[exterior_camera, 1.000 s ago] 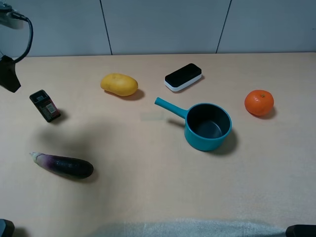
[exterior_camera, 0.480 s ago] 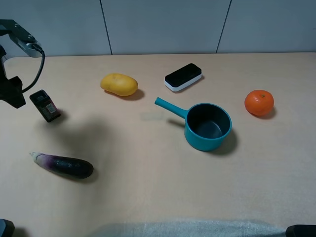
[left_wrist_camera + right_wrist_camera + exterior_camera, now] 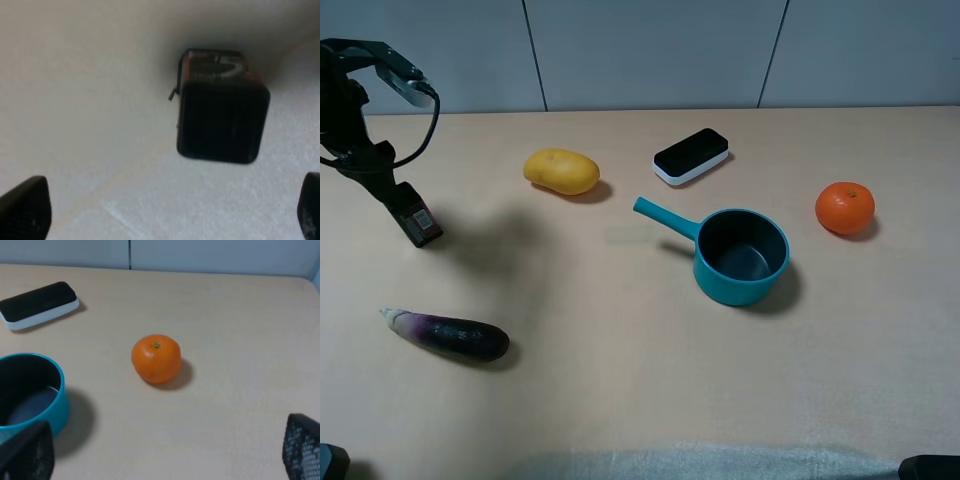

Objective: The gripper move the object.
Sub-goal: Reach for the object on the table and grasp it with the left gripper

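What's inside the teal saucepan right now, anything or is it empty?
Empty. The high view looks into the teal saucepan and shows only its bare dark bottom.

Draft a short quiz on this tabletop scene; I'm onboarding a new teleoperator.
1. True or false: the left gripper is shut on the small black box.
2. Which thing lies nearest the orange? A. teal pot B. eggplant C. yellow fruit
3. Fill in: the teal pot's inside is ___.
Key: 1 false, the fingers stand wide apart, clear of the box; 2 A; 3 empty.
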`<state>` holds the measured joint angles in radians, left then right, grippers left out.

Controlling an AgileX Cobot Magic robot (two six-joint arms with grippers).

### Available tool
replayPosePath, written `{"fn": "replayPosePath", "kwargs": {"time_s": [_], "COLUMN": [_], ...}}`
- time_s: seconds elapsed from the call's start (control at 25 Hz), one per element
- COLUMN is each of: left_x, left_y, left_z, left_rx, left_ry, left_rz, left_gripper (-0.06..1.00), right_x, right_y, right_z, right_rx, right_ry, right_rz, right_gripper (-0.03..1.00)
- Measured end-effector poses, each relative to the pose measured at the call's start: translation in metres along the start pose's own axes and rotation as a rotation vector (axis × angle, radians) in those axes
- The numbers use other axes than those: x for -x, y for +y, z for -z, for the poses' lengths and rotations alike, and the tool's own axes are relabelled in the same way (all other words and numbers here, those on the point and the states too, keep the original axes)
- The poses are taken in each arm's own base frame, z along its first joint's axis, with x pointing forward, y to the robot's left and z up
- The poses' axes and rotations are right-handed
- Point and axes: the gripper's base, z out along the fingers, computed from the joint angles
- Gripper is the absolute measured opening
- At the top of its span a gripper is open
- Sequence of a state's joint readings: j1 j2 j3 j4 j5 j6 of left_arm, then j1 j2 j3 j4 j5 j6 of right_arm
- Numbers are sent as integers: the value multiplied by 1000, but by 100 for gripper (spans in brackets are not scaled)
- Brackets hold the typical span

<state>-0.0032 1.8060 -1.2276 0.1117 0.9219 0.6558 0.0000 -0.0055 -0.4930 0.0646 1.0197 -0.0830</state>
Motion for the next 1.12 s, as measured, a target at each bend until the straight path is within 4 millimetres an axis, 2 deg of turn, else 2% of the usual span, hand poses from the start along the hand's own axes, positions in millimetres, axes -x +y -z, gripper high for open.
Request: {"fn": "replayPosePath", "kwargs": {"time_s": [0.44, 0.84, 1.12], "left_x": [21, 25, 26], "left_y": [-15, -18, -22], "left_z": [-29, -34, -51], "left_rx": [-49, -48, -88], "left_ry": [1, -5, 35], "left_rz": [-43, -54, -59], "left_gripper": [99, 99, 99], "right_x": [0, 0, 0], "right_y": [0, 1, 1], "right_z": [0, 0, 0], "right_rx": [1, 6, 7], "right_ry": [0, -1, -1], "right_rz": [-1, -4, -4], "right_gripper": [69, 69, 69]}}
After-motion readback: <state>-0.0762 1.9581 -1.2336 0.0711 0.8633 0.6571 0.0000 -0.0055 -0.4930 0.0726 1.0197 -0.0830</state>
